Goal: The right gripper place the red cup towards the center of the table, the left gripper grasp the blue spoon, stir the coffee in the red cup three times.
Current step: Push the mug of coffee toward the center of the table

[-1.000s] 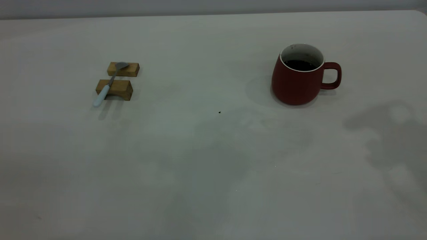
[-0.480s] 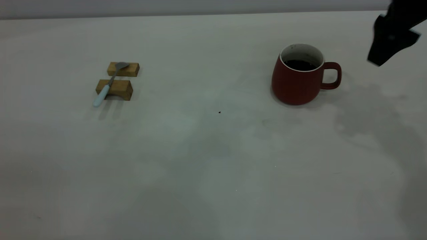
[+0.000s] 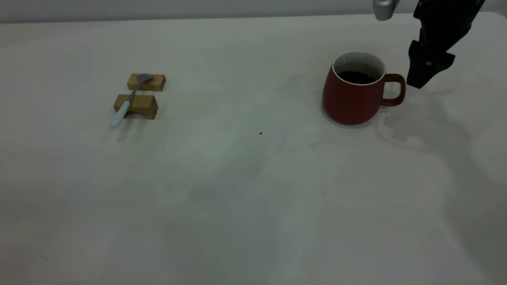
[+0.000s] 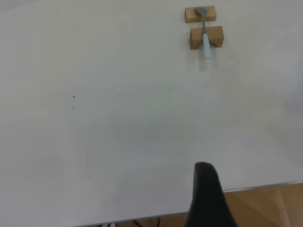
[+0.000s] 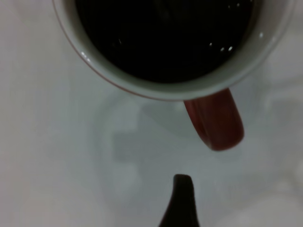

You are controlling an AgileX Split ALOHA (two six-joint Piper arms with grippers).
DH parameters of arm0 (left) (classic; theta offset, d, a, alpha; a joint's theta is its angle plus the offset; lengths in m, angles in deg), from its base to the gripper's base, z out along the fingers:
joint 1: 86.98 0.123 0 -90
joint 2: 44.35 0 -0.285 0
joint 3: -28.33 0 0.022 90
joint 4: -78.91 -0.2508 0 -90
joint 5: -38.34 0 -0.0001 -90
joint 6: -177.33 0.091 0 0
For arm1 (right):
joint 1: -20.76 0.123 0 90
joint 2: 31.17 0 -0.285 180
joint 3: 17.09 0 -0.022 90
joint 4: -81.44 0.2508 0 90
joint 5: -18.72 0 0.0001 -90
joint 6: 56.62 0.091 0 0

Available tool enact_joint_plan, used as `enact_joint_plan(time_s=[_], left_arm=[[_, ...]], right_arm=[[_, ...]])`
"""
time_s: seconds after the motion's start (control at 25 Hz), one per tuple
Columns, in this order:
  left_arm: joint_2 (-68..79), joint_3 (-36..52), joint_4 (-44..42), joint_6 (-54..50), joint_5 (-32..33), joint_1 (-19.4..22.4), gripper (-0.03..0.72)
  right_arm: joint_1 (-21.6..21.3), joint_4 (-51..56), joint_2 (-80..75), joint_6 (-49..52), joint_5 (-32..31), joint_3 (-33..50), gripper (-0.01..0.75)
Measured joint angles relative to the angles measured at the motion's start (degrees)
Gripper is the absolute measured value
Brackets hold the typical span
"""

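The red cup (image 3: 350,99) stands upright on the right half of the table (image 3: 253,178), holding dark coffee (image 3: 356,76), with its handle (image 3: 396,90) pointing right. My right gripper (image 3: 420,81) hangs just right of that handle, slightly above the table and apart from it. The right wrist view looks straight down on the coffee (image 5: 165,33) and the handle (image 5: 215,118). The blue spoon (image 3: 126,103) lies across two wooden blocks at the far left. In the left wrist view my left gripper (image 4: 204,189) sits near the table's edge, with the blue spoon (image 4: 205,35) far off.
Two tan wooden blocks (image 3: 146,82) (image 3: 138,106) hold up the spoon. A tiny dark speck (image 3: 260,133) lies near the table's middle. The table's edge (image 4: 265,186) shows in the left wrist view, with wooden floor beyond it.
The right arm has come in from the upper right and moved down and left, close to the cup's handle. Cup and spoon have not moved.
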Motion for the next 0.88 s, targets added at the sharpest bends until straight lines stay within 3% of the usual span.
enact_joint_plan(time_s=[0.56, 0.88], left_arm=[[0.0, 0.0, 0.0, -0.05, 0.0, 0.0, 0.571], [0.0, 0.0, 0.0, -0.05, 0.0, 0.0, 0.571]], right_arm=[[4.63, 0.83, -1.61, -2.54, 2.33, -0.38, 0.706], [4.93, 1.81, -1.65, -2.97, 3.03, -0.38, 0.694]])
